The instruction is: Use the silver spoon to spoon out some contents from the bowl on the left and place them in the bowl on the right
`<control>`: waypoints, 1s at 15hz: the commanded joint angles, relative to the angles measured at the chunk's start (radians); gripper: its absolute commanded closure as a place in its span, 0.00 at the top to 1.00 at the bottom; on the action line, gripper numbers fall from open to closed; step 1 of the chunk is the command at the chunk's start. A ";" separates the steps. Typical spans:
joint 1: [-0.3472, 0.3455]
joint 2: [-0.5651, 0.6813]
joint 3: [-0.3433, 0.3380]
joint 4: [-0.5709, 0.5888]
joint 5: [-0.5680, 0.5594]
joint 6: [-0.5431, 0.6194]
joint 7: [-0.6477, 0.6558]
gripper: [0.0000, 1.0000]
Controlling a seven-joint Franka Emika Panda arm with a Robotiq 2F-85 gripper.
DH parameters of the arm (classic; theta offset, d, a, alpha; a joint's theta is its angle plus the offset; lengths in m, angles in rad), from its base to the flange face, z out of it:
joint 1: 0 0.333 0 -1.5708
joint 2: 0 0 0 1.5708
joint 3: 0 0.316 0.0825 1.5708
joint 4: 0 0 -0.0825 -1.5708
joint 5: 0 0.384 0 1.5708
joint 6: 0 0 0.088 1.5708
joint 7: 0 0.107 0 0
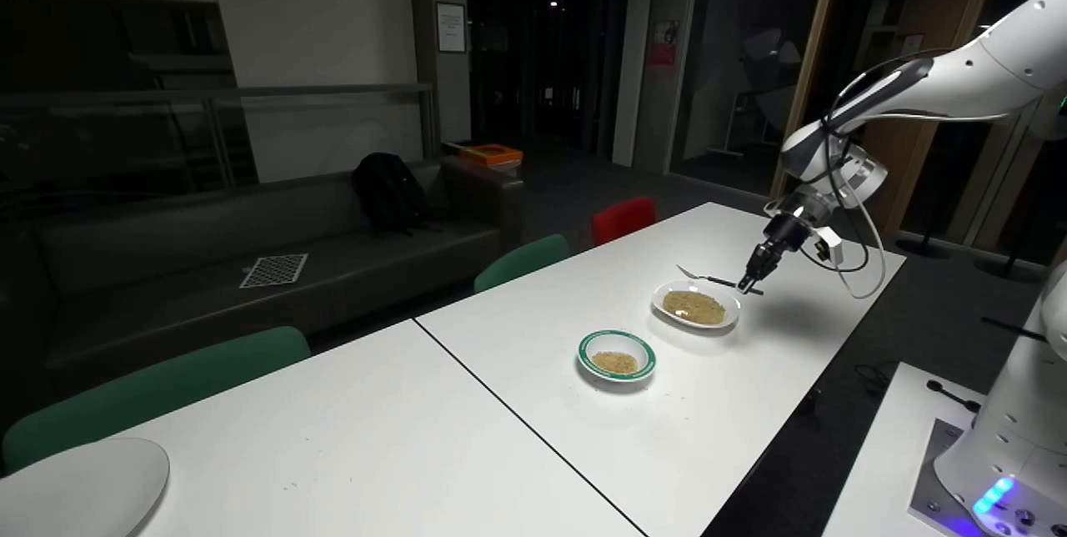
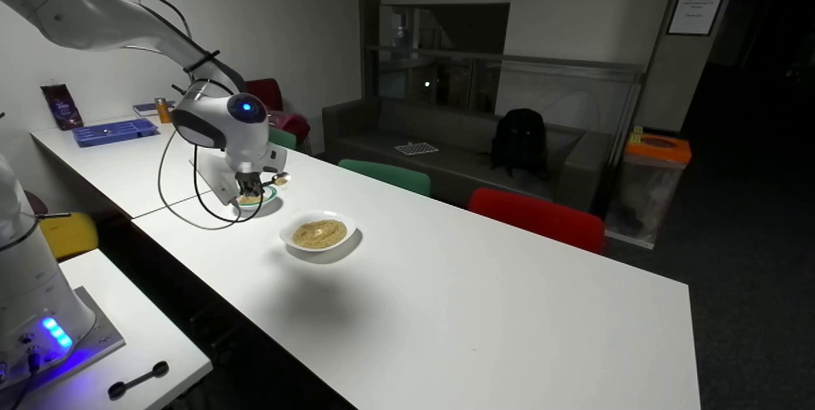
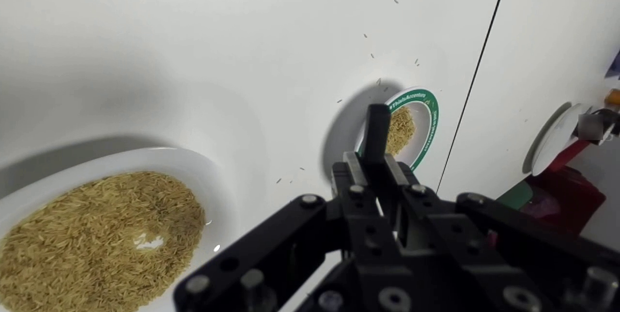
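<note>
Plainly, the gripper [image 3: 376, 161] has hold of the spoon [image 1: 717, 279]: its fingertips [image 3: 356, 170] sit against the dark handle [image 3: 377, 128] on both sides, parted only by the handle's thickness. A length of handle juts past the fingertips in the wrist view, and the silver head [image 2: 284, 177] shows off to one side of the gripper in both exterior views. A tan patch at the head is too small to make out.

To the gripper's left in the wrist view lies the white bowl [image 3: 210, 193], broadly filled with tan grain [image 3: 97, 234], a bare spot showing on the side toward the gripper. The green-rimmed bowl [image 3: 425, 128] lies ahead of the fingertips, partly hidden by the handle, with a smaller heap of grain inside. A few loose bits are scattered on the table [image 3: 290, 21] near it.

In an exterior view, the spoon passes close by the white bowl's rim; whether over or behind it, I cannot tell. Well away from the gripper, past both bowls, lies a plate [image 1: 92, 483].
</note>
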 commanded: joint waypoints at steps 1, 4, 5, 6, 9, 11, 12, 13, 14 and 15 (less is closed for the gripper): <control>-0.047 0.017 0.016 0.032 0.039 -0.068 -0.053 0.03; -0.063 0.016 0.013 0.033 0.049 -0.086 -0.069 0.03; -0.068 0.016 0.013 0.034 0.052 -0.087 -0.075 0.03; -0.073 0.016 0.012 0.034 0.052 -0.087 -0.078 0.03; -0.084 0.020 0.012 0.038 0.048 -0.085 -0.083 0.03; -0.089 0.023 0.012 0.042 0.046 -0.087 -0.085 0.03; -0.091 0.024 0.011 0.044 0.046 -0.087 -0.085 0.03; -0.094 0.027 0.010 0.046 0.047 -0.089 -0.086 0.03; -0.096 0.029 0.009 0.048 0.047 -0.092 -0.087 0.03; -0.098 0.032 0.008 0.050 0.048 -0.093 -0.088 0.03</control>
